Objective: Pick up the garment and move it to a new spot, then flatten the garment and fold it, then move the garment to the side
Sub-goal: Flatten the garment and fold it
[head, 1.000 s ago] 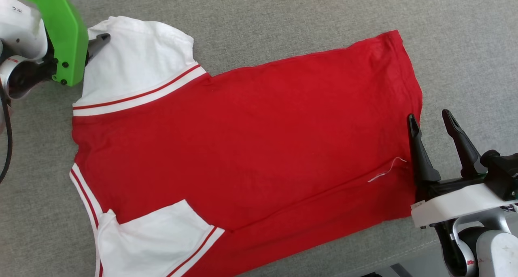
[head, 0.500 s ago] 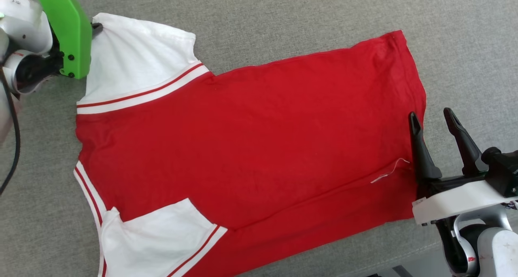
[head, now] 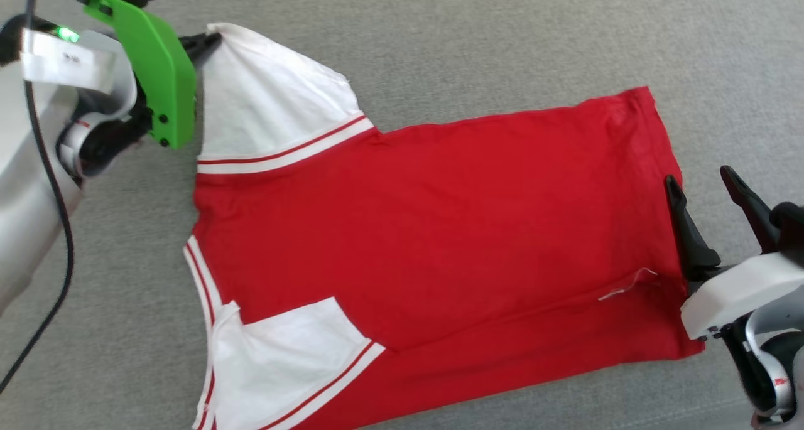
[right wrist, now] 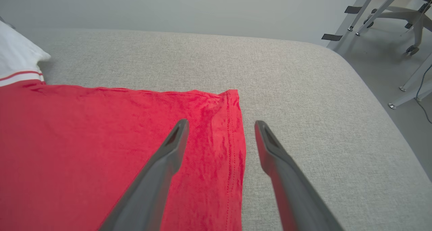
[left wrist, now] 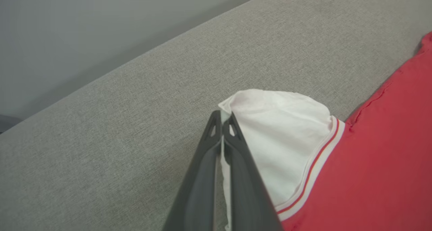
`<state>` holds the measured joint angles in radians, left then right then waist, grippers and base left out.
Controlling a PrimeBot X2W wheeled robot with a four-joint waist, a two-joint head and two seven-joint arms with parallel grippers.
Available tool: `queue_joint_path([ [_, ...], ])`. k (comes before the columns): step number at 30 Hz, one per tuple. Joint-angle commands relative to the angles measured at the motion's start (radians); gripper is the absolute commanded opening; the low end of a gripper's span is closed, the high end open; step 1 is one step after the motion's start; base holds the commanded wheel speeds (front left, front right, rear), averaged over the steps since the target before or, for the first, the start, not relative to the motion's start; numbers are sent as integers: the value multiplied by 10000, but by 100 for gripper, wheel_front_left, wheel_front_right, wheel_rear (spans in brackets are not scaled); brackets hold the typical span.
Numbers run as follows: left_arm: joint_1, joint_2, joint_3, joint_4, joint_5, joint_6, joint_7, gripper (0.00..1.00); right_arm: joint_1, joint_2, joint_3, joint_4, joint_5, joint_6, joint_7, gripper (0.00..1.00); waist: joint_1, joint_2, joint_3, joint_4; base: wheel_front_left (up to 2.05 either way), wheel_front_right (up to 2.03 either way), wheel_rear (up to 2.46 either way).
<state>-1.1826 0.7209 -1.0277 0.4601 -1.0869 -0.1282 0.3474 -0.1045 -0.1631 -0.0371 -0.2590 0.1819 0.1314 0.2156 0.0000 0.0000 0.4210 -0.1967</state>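
Our left gripper [left wrist: 222,118] is clamped shut on the cuff corner of the far sleeve [left wrist: 280,130], white cloth pinched between the fingers. Our right gripper [right wrist: 221,126] is wide open and holds nothing, one finger over the red hem [right wrist: 233,150]. The garment [head: 440,229] lies flat on the grey cushion [head: 502,41], with the near sleeve [head: 282,354] apparently folded in. We judge this a sleeve fold: carry the cuff low onto the red body without tugging, so the shirt doesn't slide.
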Motion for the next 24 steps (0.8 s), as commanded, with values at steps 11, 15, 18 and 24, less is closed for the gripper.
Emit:
queue_joint_path([
  [11, 1153, 901, -11, -3285, 269, 922, -467, 0, -1796, -1890, -228, 350, 1477, -7, 4982, 100, 0, 0, -247, 1594, 0, 0, 0],
  [15, 1456, 1089, 56, -4338, 290, 1377, -664, 0, -2703, -2122, -524, 984, 1548, -7, 6264, 100, 0, 0, 26, 1891, 0, 0, 0],
  [18, 1575, 1131, 32, -4895, 390, 1619, -729, 0, -3291, -2179, -655, 1541, 1349, -7, 7044, 100, 0, 0, 228, 2081, 0, 0, 0],
  [24, 1530, 1132, 59, -5588, 558, 1855, -796, 0, -4084, -2255, -849, 2623, 719, -7, 7724, 100, 0, 0, 611, 2422, 0, 0, 0],
])
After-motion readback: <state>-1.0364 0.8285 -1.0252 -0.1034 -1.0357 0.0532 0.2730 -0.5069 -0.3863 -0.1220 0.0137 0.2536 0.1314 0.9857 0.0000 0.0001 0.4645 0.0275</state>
